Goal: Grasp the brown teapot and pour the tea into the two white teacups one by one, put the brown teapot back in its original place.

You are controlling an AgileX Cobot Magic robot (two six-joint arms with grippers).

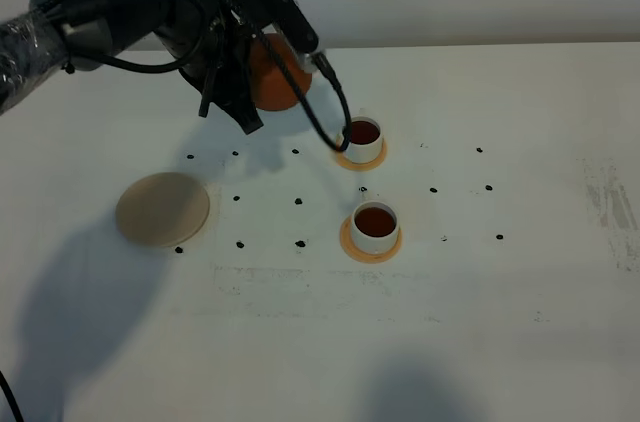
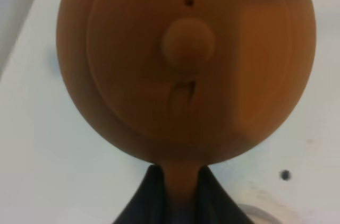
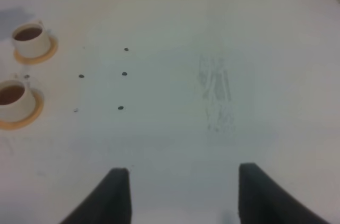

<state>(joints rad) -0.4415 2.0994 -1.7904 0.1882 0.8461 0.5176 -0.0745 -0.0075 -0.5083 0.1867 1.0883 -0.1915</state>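
1. Exterior high view. Teapot (image 1: pixel 275 77) position: the brown teapot hangs lifted above the table (image 1: pixel 520 292) near its far edge, held by the left gripper (image 1: pixel 262 82), whose body hides the handle side. Both white teacups show dark tea: the farther cup (image 1: pixel 363 139) and the nearer cup (image 1: pixel 375 226), each on a small orange coaster. The large beige coaster (image 1: pixel 163 209) lies bare toward the left edge, well apart from the cups.
   - Orientation: spout and handle are masked by the arm here; the direction the pot points cannot be read from this view.
   - Hazard: a black cable (image 1: pixel 330 107) loops from the wrist down beside the farther cup's rim. A sideways move away from the beige coaster could drag it across that cup and tip it or spill it.

2. Left wrist view. The pot fills the frame, lid and knob (image 2: pixel 187 41) facing the camera. The dark fingers (image 2: pixel 151 197) are clamped on the loop handle (image 2: pixel 180 184).
   - Long axis: handle-to-spout line runs from the fingers straight away through the knob; the spout is out of sight.
   - Hazard: the grip covers only the narrow handle, so the heavy body could swing or rotate during transfer. The lid appears unrestrained; further tilt could shed it.

3. Right wrist view. The right gripper (image 3: pixel 178 195) stands wide and empty above bare table near the right edge, both filled cups well apart from it.
   - Hazard: none apparent while this arm remains parked.
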